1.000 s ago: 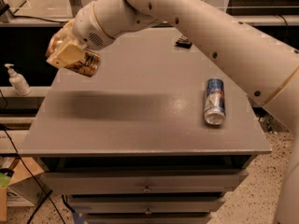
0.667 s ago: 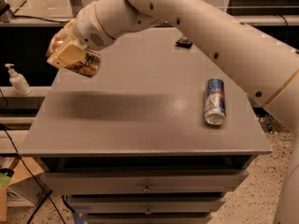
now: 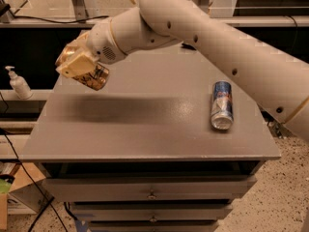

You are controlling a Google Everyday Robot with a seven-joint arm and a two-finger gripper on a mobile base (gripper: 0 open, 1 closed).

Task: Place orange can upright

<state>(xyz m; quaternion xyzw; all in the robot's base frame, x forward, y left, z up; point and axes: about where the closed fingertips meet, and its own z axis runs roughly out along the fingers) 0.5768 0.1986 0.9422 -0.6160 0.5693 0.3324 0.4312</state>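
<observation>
My gripper [image 3: 81, 67] is above the left part of the grey table [image 3: 145, 129], held in the air. It is shut on the orange can [image 3: 92, 76], a stout orange-gold can that lies tilted in the fingers, with its lower end pointing down to the right. Most of the can is hidden by the cream-coloured fingers [image 3: 75, 64]. The can hangs well above the tabletop and casts a dark shadow on it.
A slimmer blue-and-silver can [image 3: 221, 105] lies on its side at the right of the table. A small dark object [image 3: 189, 46] sits at the back edge. A white pump bottle [image 3: 18, 82] stands on a shelf at the left. Drawers are below the tabletop.
The gripper with the orange can has moved slightly to the right and down, toward the table. The blue can has not moved.
</observation>
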